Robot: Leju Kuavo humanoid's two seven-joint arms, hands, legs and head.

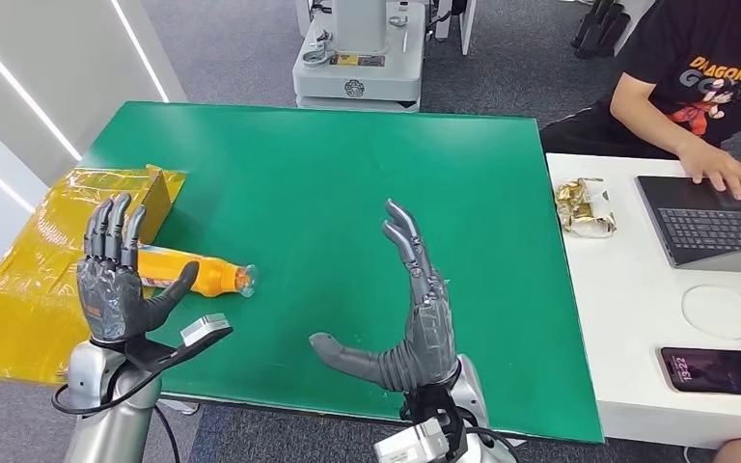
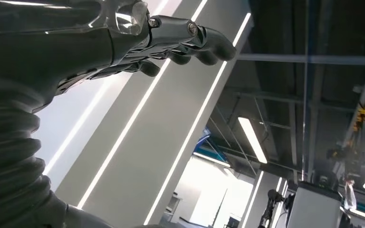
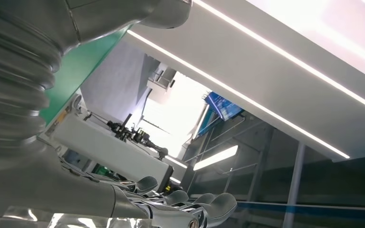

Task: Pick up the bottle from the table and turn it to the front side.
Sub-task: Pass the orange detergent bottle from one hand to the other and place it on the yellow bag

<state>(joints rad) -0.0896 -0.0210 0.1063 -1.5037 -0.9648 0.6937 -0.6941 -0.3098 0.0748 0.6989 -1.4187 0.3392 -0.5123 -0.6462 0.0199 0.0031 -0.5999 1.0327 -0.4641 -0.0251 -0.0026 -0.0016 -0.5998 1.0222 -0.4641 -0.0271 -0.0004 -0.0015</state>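
At lower left of the head view, the bottle (image 1: 193,273) lies on its side on the green table (image 1: 347,183), partly behind the raised left hand (image 1: 116,280), while the right hand (image 1: 415,318) stands apart at lower centre, both with fingers spread and empty, seemingly poised to reach.

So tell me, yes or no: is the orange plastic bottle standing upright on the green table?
No, the orange plastic bottle lies on its side on the green table, partly behind the raised left hand.
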